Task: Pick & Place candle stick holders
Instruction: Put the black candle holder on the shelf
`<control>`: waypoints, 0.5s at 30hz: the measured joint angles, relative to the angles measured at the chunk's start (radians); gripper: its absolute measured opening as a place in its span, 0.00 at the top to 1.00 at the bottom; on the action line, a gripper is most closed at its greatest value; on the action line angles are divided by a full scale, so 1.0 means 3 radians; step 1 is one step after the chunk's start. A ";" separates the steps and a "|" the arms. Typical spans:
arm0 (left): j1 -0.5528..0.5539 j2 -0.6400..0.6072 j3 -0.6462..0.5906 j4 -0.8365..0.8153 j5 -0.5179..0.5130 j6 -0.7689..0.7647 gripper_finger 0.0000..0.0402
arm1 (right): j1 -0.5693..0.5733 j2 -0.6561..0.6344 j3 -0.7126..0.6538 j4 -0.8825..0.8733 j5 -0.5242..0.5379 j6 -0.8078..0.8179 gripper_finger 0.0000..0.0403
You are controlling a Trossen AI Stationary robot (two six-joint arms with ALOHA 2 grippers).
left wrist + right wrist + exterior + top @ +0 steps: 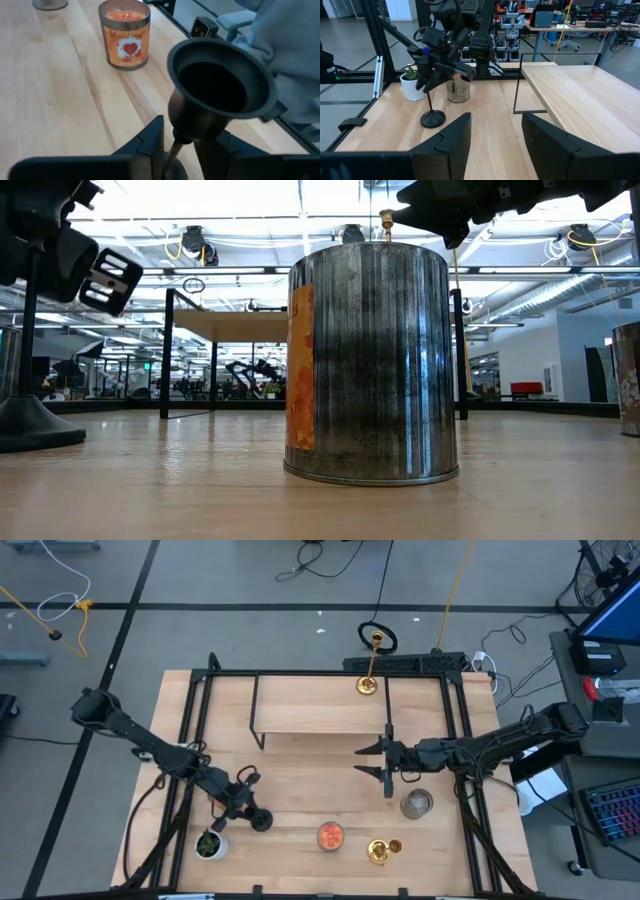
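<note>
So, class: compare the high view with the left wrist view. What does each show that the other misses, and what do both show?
Only the high view shows the tall gold candlestick at the far edge, the second gold candlestick and the open, empty right end effector. Only the left wrist view shows the black candlestick's hollow cup between the left end effector's fingers. Both show the orange jar candle and the wooden table.

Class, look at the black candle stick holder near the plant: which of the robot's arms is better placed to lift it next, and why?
Left. The left gripper already has its fingers around the stem of the black candle stick holder, whose base rests on the table. The right gripper is open and empty over the table's middle, well apart from it.
</note>
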 joint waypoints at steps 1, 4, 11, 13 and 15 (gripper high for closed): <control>0.0000 0.0001 0.0000 0.0000 0.0000 0.0040 0.79 | 0.0000 0.0000 0.0000 -0.0001 0.0000 0.0000 0.58; 0.0001 0.0000 0.0000 0.0046 -0.0008 0.0174 0.90 | 0.0000 0.0000 0.0000 0.0000 0.0000 0.0000 0.58; 0.0004 0.0000 0.0000 0.0660 -0.0267 0.0175 0.91 | 0.0000 0.0009 0.0000 0.0004 0.0003 0.0000 0.58; 0.0018 -0.0001 0.0015 0.0830 -0.0272 0.0204 0.90 | 0.0000 0.0016 0.0000 -0.0006 0.0003 -0.0004 0.58; 0.0047 -0.0001 0.0096 0.0843 -0.0289 0.0232 0.91 | 0.0000 0.0036 0.0000 0.0005 0.0004 -0.0006 0.58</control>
